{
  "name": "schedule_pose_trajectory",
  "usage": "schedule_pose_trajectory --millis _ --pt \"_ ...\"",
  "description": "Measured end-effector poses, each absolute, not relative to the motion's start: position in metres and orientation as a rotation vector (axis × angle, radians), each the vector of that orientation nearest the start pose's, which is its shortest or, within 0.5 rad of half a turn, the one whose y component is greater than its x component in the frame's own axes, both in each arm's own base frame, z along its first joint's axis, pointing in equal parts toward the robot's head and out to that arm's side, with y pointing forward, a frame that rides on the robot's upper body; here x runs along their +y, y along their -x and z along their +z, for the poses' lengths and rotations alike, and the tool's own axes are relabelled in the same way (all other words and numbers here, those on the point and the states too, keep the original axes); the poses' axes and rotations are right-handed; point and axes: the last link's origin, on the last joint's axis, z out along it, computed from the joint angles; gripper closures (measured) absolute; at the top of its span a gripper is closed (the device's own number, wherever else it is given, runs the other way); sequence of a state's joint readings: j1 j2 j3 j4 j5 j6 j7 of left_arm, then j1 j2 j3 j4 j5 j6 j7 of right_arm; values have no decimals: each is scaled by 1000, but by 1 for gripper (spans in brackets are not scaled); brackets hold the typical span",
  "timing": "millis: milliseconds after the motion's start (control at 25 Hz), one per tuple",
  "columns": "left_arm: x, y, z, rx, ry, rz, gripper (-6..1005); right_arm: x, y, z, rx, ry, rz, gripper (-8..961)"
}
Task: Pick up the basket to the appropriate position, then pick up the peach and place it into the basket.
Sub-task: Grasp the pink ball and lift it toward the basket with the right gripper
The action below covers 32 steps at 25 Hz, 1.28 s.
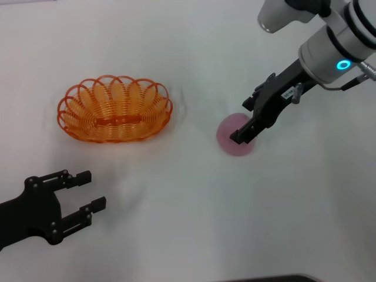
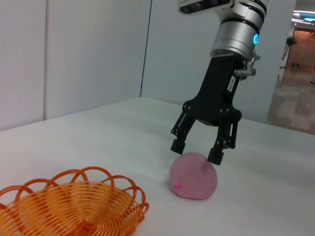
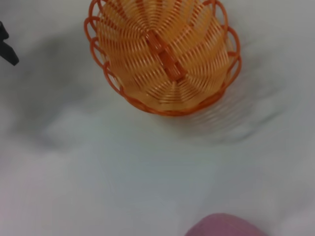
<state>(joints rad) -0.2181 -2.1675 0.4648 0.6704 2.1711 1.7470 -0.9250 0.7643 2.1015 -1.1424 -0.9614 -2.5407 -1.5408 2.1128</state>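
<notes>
Head view: right gripper (image 1: 242, 137), jaws spread, straddles the peach (image 1: 232, 141), well apart from the basket (image 1: 114, 108).

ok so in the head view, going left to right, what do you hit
left pincer, open, low near the front → basket → peach → right pincer, open, down over the peach, overlapping it at its right side

Right gripper (image 1: 245, 133) matte black, white label, silver-white arm — glowing cyan ring, left gripper (image 1: 88, 189) black, screw-studded
</notes>
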Motion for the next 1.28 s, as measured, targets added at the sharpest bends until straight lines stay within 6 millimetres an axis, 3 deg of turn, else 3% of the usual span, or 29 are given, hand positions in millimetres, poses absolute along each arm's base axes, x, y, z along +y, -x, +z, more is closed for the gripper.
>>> schedule_pose_trajectory --millis 440,1280 --pt "205 333 -18 -500 2667 -701 448 371 -197 -39 711 2894 -473 7" --pt "206 332 -16 -500 2666 -708 450 377 -199 -38 796 2845 -435 147"
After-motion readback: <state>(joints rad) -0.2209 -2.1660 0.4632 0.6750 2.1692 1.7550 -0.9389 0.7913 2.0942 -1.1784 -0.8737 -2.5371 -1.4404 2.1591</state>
